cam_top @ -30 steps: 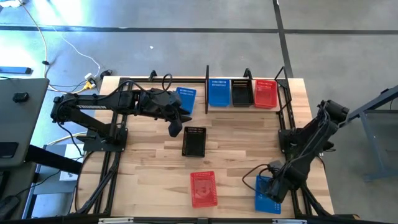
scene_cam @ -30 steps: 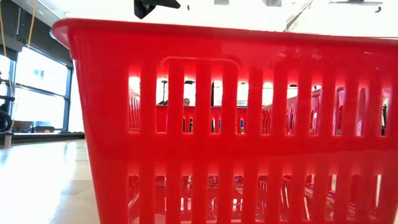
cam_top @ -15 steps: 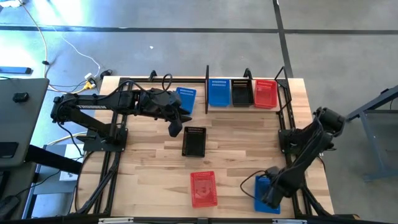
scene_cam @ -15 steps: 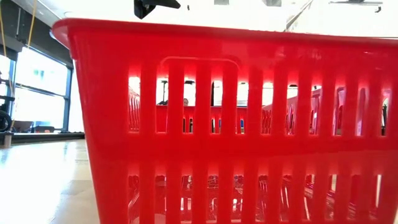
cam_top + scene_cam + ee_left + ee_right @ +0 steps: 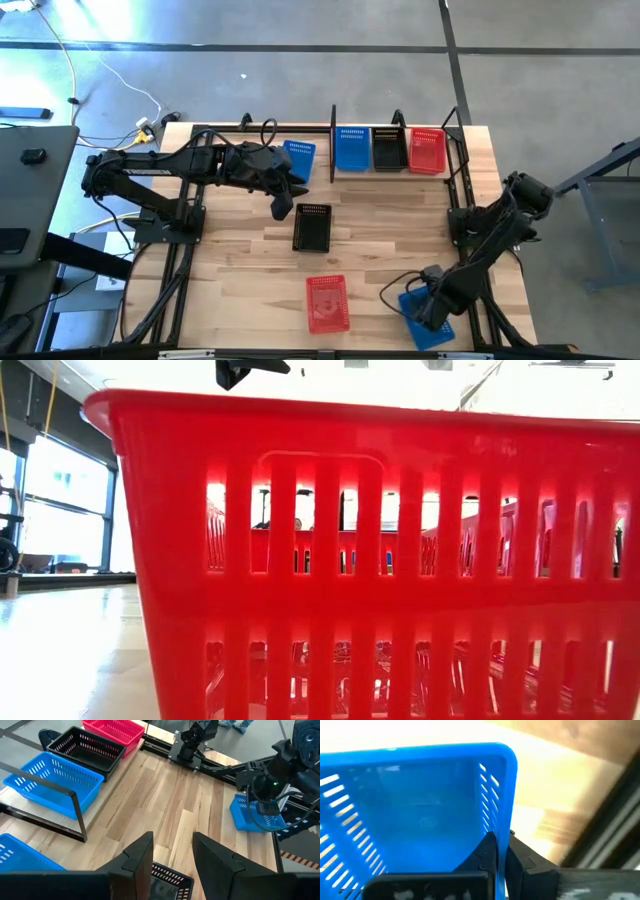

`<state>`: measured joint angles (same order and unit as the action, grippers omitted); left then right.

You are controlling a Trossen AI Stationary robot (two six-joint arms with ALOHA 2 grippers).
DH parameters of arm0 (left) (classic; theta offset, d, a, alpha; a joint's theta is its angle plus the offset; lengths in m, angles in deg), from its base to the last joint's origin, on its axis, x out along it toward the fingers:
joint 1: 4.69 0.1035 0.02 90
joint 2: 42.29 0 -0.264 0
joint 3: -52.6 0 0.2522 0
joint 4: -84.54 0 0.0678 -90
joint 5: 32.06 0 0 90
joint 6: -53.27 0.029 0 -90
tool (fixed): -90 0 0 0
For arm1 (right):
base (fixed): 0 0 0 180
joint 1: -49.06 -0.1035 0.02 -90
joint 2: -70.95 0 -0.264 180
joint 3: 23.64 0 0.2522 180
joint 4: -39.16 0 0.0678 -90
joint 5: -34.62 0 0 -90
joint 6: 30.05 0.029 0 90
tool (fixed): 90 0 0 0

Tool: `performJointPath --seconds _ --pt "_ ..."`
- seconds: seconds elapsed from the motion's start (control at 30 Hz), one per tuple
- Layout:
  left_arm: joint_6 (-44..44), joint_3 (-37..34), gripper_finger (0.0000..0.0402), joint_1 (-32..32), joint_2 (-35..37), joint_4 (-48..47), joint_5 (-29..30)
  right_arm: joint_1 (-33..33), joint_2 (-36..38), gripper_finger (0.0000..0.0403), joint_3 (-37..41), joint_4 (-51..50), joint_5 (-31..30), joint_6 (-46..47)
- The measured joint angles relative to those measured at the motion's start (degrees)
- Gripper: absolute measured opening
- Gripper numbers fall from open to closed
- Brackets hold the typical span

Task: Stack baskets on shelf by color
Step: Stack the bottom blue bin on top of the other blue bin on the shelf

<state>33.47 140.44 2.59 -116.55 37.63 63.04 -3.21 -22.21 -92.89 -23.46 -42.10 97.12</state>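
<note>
My right gripper [image 5: 432, 300] is shut on a blue basket [image 5: 424, 322] near the table's front right corner. My left gripper [image 5: 282, 208] is open and empty, just left of and beyond a black basket [image 5: 311, 227] at mid-table; the basket's end shows between its fingers [image 5: 170, 885]. A red basket [image 5: 327, 303] stands near the front edge and fills the low view [image 5: 380, 560]. The black shelf [image 5: 333, 150] at the back holds a blue [image 5: 352, 148], a black [image 5: 390, 148] and a red basket [image 5: 427, 150]. Another blue basket [image 5: 298, 158] stands left of the shelf. My right gripper holds the blue basket by its side wall at the rim [image 5: 506, 827], near a corner. One finger looks to be inside the basket and one outside, coming from above. The basket sits askew to the table's edges; whether it is clear of the table, I cannot tell.
The right arm's base frame and rails [image 5: 470, 225] run along the table's right side, close to the held basket. A dark cable [image 5: 395, 285] loops out from the right gripper's wrist over the table beside it. Bare wood lies between the black basket and the shelf.
My right gripper has gone a little toward the table's left and near edges with the blue basket. The basket has turned about and now sits askew, where it lay square to the table's edge before. My left arm has kept still.
</note>
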Motion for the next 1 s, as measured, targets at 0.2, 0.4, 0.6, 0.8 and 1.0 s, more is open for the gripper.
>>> performJointPath --seconds 0.2,0.4,0.6,0.8,1.0 --pt "-0.1 0.0 0.0129 -2.2 0.0 0.1 0.1 3.8 3.1 0.0002 0.0 -1.4 -8.4 -1.6" --pt "-0.1 0.0 0.0129 -5.0 0.0 0.2 1.7 7.8 6.7 0.0001 0.0 -4.2 -17.3 -5.1" --pt "-0.1 0.0 0.0129 -6.3 0.0 0.2 3.6 13.7 10.3 0.0000 0.0 -5.5 -23.2 -13.1" --pt "0.0 0.0 0.0129 -6.2 0.0 0.1 5.8 21.2 14.1 0.0000 0.0 -5.4 -28.0 -22.8" --pt "2.5 0.0 0.0129 -6.0 0.0 0.0 11.1 29.5 18.0 0.0000 0.0 -5.3 -31.7 -32.2"
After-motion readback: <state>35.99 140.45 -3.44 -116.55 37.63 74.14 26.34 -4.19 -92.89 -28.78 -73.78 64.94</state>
